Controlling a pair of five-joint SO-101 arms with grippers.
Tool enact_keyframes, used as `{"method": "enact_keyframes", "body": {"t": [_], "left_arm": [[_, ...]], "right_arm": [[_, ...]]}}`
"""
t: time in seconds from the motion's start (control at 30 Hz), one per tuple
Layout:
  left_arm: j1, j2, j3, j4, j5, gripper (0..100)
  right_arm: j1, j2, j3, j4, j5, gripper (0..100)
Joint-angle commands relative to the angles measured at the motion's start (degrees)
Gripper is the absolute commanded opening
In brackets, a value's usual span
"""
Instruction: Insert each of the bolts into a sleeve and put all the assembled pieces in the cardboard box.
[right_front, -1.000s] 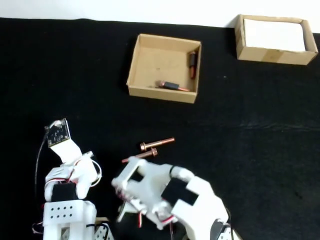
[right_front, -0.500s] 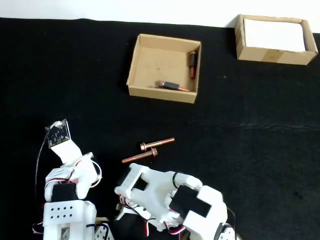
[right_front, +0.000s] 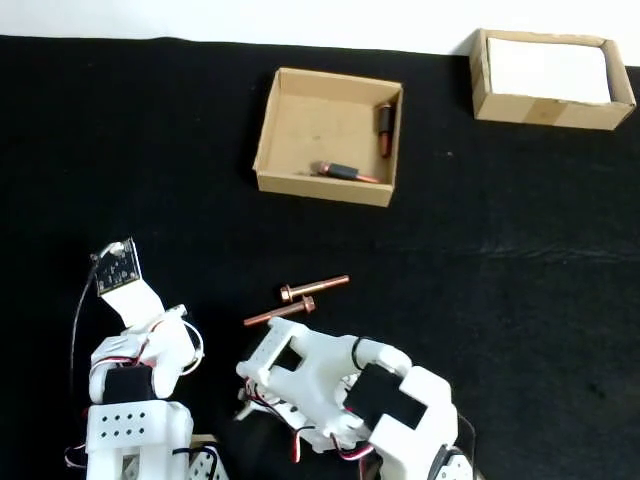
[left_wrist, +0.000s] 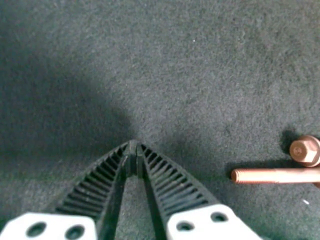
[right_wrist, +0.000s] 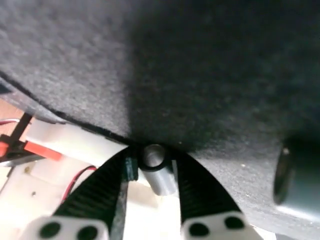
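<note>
Two copper bolts (right_front: 315, 286) (right_front: 280, 313) lie side by side on the black cloth in front of the open cardboard box (right_front: 268, 140). The box holds two assembled pieces (right_front: 340, 172) (right_front: 385, 128). In the right wrist view my right gripper (right_wrist: 152, 156) is shut on a grey sleeve (right_wrist: 157, 175), held at the table's front edge. A second dark sleeve (right_wrist: 289, 175) lies close by on the cloth. My left gripper (left_wrist: 132, 150) is shut and empty, just above the cloth, with one bolt's shank (left_wrist: 275, 175) and another bolt's head (left_wrist: 305, 151) off to its side.
A second cardboard box (right_front: 480, 85) with a white insert stands at the back right corner. The left arm (right_front: 135, 340) and the right arm (right_front: 340, 385) crowd the front edge. Open black cloth stretches across the middle and the right.
The right arm has shifted only slightly beside the bolts, and its gripper has closed near the table's front edge. The left arm, the bolts and the boxes have stayed put.
</note>
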Motion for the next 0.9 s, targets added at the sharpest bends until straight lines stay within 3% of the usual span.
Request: {"method": "enact_keyframes", "body": {"t": [0.0,0.2,0.43,0.7,0.87], "left_arm": [[-0.66,-0.57,-0.92,0.18,0.09,3],[-0.66,-0.57,-1.01,0.18,0.09,3],[-0.66,-0.48,-1.01,0.18,0.09,3],[-0.66,-0.48,-1.01,0.18,0.09,3],[-0.66,-0.48,-1.01,0.18,0.09,3]], "right_arm": [[0.48,-6.37,-2.59,4.44,-1.05,0.8],[2.86,-12.97,-13.32,12.70,-1.05,0.7],[14.99,-12.79,-23.25,13.14,-0.62,0.7],[37.23,-12.79,-31.25,2.07,1.23,0.7],[50.68,-12.88,-31.60,-13.14,0.97,0.7]]}}
